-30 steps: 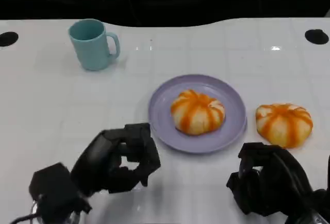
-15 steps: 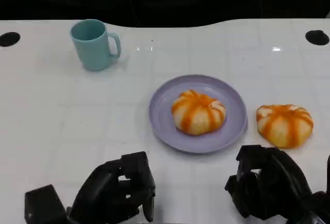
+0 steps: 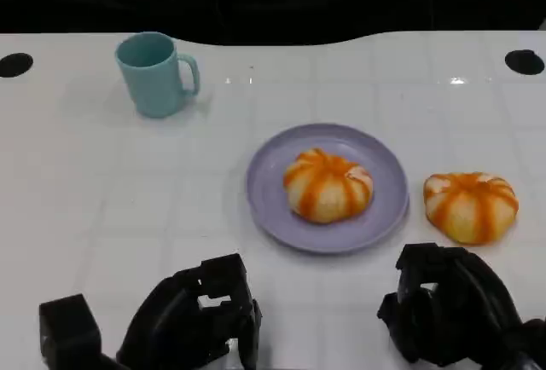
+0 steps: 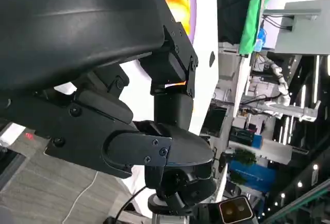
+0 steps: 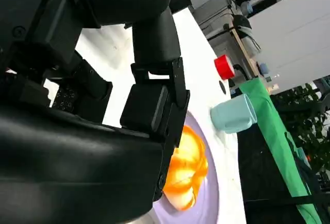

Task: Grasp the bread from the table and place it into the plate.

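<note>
Compared with a second ago, the left hand [image 3: 200, 319] has pulled back from just beside the plate [image 3: 264, 191] toward the near edge of the bench [image 3: 102, 199], and over the last half second it barely moved. The right hand [image 3: 444, 302] sits pretty much where it was, maybe a touch nearer the bottom edge. The buns, the plate and the mug haven't shifted at all.

Both hands are low at the near edge with the black fingers curled in. Neither one is holding anything as far as I can see, so both are closed on nothing.

One bun [image 3: 328, 184] already sits on the purple plate, about at its centre. The other bun [image 3: 471, 205] is still on the bench, just right of the plate but not touching it, with the right hand near it and clear of it.

The teal mug [image 3: 153, 73] stands upright at the far left, well apart from the plate, handle pointing right.

In the right wrist view the fingers [image 5: 154, 100] bend in front of the bun on the plate, with the mug and a red knob [image 5: 225, 67] beyond.
</note>
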You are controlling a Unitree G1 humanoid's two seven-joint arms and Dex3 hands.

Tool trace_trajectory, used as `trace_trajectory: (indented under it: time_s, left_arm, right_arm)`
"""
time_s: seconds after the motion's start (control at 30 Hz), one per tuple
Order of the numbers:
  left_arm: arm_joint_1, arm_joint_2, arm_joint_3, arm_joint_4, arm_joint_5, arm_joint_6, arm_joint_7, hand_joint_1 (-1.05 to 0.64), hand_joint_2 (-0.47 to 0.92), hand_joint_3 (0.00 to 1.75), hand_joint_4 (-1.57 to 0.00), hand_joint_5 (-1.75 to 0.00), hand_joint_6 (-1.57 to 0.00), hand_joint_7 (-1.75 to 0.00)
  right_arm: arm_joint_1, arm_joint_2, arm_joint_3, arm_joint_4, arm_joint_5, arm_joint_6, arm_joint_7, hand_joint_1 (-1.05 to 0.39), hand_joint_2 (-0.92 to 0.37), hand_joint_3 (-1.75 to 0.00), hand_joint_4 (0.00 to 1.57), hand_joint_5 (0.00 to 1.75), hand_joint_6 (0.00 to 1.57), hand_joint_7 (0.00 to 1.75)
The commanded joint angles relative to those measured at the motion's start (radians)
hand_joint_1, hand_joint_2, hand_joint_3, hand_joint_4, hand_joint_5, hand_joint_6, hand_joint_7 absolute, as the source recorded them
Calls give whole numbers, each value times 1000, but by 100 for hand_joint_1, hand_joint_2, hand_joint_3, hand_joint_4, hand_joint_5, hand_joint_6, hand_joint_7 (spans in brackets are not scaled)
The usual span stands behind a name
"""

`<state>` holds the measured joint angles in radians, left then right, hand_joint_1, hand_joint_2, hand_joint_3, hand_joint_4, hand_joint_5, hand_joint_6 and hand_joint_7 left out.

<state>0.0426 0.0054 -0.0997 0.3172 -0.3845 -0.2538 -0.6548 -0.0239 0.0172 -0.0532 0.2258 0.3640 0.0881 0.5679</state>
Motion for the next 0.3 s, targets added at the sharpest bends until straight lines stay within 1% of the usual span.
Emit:
trace_trajectory:
  time_s: [0.03,0.17,0.3]
  left_arm:
    - [-11,0,22,7,-11,20,-21,-74,92,33,-100,-175,-87,-162]
    - [-15,-3,27,7,-7,33,-26,-76,92,29,-100,-175,-87,-160]
    - [-24,-4,38,24,-10,25,-47,-76,92,28,-101,-175,-88,-160]
  right_arm:
    - [-10,-24,-10,21,1,-25,10,-105,-3,-149,145,148,157,103]
    - [-19,-26,-9,43,5,-34,23,-105,-3,-147,150,144,157,104]
    - [-22,-18,-6,57,2,-40,20,-105,-4,-144,152,143,157,105]
